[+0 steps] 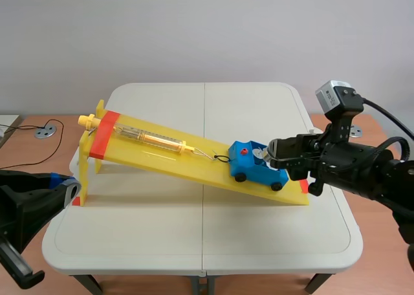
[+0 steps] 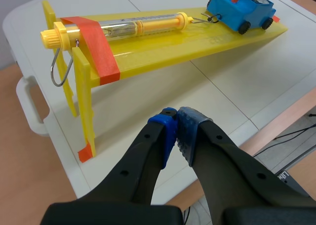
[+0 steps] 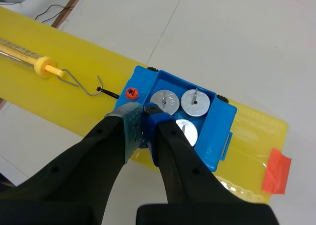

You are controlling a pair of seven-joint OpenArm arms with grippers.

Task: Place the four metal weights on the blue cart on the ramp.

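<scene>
The blue cart (image 1: 259, 174) stands near the low end of the yellow ramp (image 1: 162, 158), hooked to a spring scale (image 1: 152, 138). In the right wrist view, three metal weights (image 3: 164, 100) (image 3: 195, 102) (image 3: 186, 131) lie as silver discs inside the cart (image 3: 219, 131). My right gripper (image 3: 144, 114) hangs over the cart's fourth corner, its fingers pinched on a thin dark stem. The disc below that stem is hidden. In the scene view the right gripper (image 1: 267, 154) is at the cart's back edge. My left gripper (image 2: 177, 117) is shut on nothing, off the table's near-left corner.
The ramp (image 2: 163, 47) rises to a yellow stand (image 2: 81, 87) with orange tape at its top. The scale's hook (image 3: 86, 84) links to the cart's black loop. An orange tape patch (image 3: 276, 170) marks the ramp's low end. White table surrounds the ramp.
</scene>
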